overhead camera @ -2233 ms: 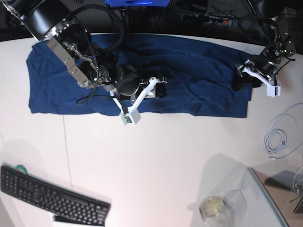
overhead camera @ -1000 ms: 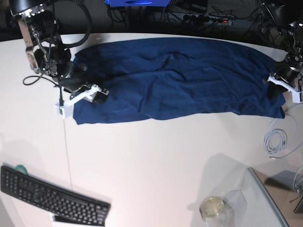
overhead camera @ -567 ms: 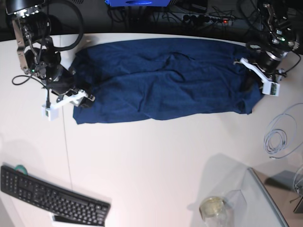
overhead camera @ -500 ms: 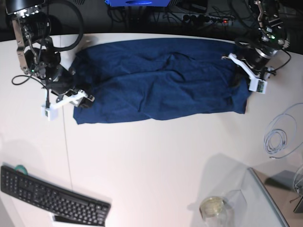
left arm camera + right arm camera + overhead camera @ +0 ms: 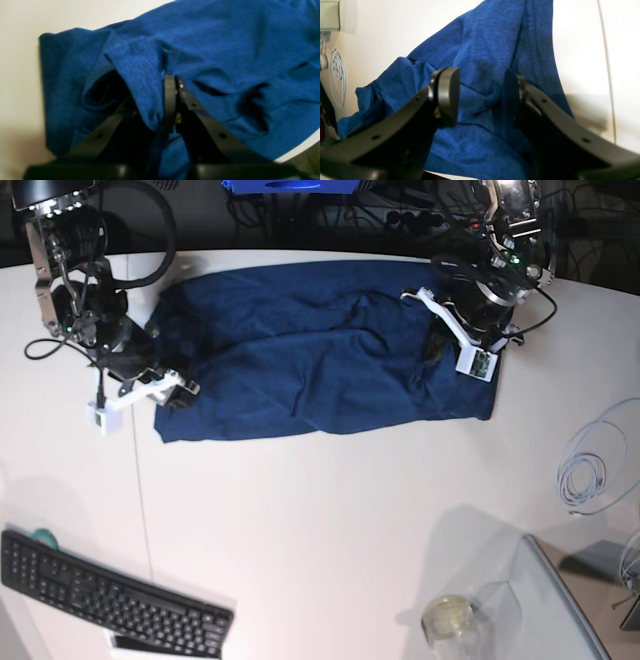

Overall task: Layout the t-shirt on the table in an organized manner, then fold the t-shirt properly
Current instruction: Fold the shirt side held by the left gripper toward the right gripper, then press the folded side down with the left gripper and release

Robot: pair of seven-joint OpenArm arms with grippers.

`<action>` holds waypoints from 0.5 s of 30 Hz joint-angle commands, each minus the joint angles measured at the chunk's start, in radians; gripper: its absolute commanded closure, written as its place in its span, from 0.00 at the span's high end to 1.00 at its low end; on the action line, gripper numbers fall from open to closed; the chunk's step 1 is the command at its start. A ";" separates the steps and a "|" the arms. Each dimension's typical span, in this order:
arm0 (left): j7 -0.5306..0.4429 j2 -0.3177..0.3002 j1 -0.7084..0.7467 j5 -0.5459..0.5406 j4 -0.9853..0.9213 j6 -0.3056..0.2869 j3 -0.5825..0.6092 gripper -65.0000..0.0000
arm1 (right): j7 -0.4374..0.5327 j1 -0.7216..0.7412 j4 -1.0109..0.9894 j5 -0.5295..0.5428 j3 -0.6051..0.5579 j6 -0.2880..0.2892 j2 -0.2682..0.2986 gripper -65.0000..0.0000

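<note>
In the left wrist view, a fold of the navy t-shirt (image 5: 225, 50) was pinched by the left gripper (image 5: 171, 100). In the right wrist view, the right gripper (image 5: 480, 97) was held with jaws spread over the cloth. In the base view, the t-shirt was spread across the white worktop (image 5: 330, 520).

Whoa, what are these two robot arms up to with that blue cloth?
They are working on a dark blue t-shirt spread across the far part of a white table. The left tool is shut on a fold of the fabric at one end of the shirt. At the other end, the right tool sits open over the cloth, gripping nothing. The shirt is roughly stretched out but wrinkled, not yet folded.
</note>
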 commanded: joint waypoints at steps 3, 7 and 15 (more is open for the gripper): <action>-0.024 -0.002 -0.003 -0.023 0.019 0.056 0.044 0.00 | 0.013 0.012 0.015 0.008 0.005 0.013 0.008 0.42; -0.024 0.002 -0.019 -0.023 0.019 0.070 0.079 0.00 | 0.013 0.012 0.015 0.008 0.005 0.013 0.008 0.42; -0.024 0.057 -0.025 -0.012 0.062 0.070 0.082 0.00 | 0.013 0.011 0.015 0.008 0.002 0.013 0.008 0.42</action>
